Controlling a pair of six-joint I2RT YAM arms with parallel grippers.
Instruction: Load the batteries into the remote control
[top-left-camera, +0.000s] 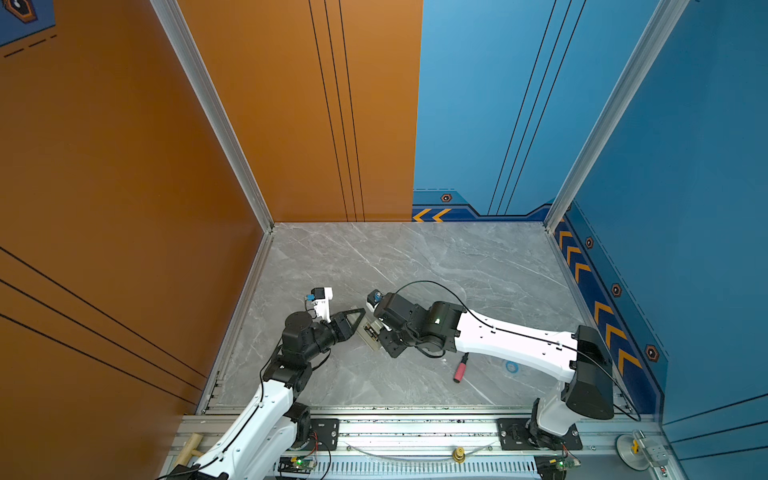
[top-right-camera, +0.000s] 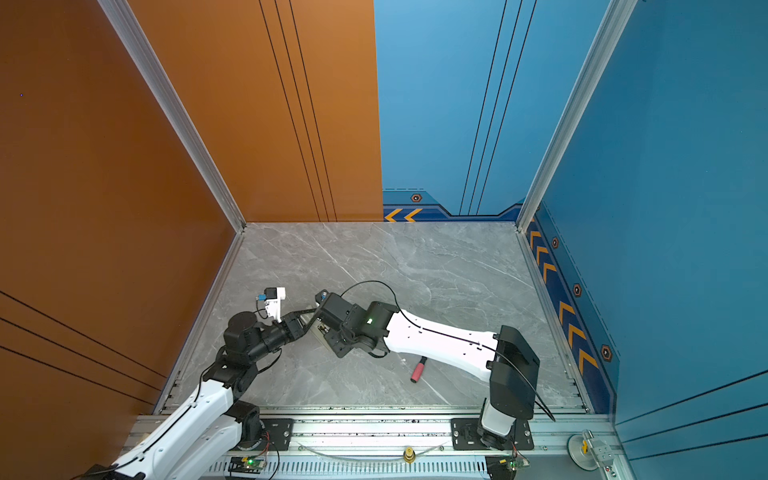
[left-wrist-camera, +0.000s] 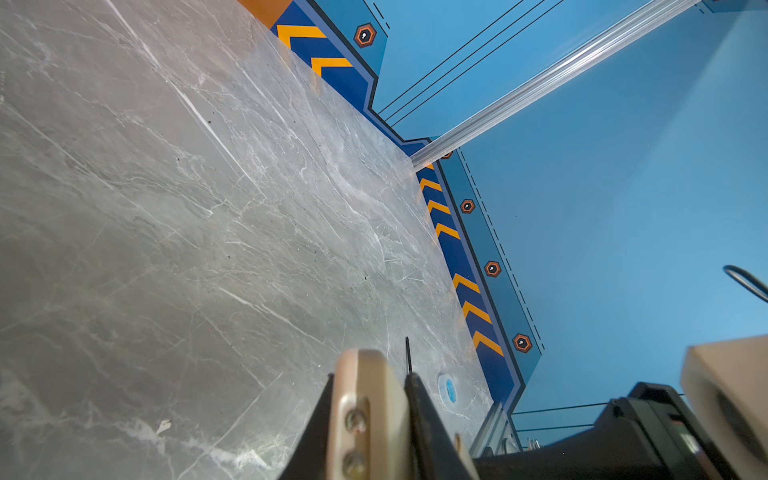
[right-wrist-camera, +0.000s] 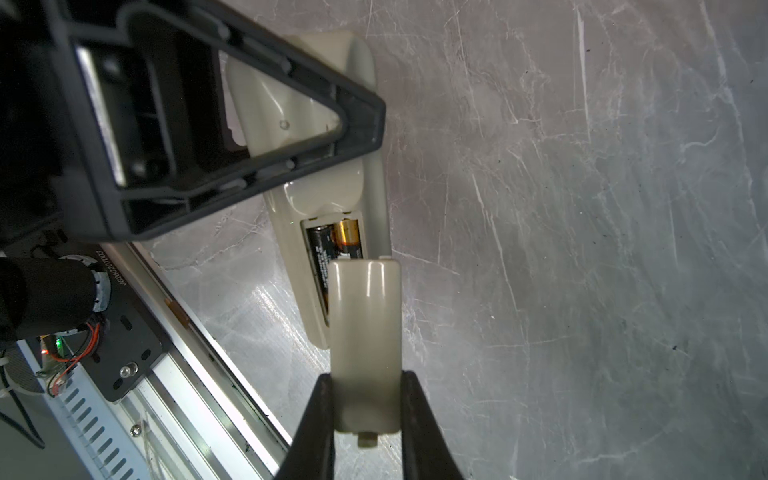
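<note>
While the right gripper (right-wrist-camera: 368, 399) pinches the beige battery cover (right-wrist-camera: 365, 332) between its jaws, the left gripper (right-wrist-camera: 357, 120), jaws closed, holds the remote control (right-wrist-camera: 370, 183) back-up above the marble table (right-wrist-camera: 582, 249). Both batteries (right-wrist-camera: 332, 245) sit in its open recess, partly under the cover.

Grey marble tabletop (top-left-camera: 415, 257), remote control (right-wrist-camera: 291, 124), pink-handled screwdriver (top-left-camera: 460, 369)

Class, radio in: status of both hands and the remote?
Left hand shut, holding remote. Right hand grips battery cover. Batteries seated. Nothing blocking.
</note>
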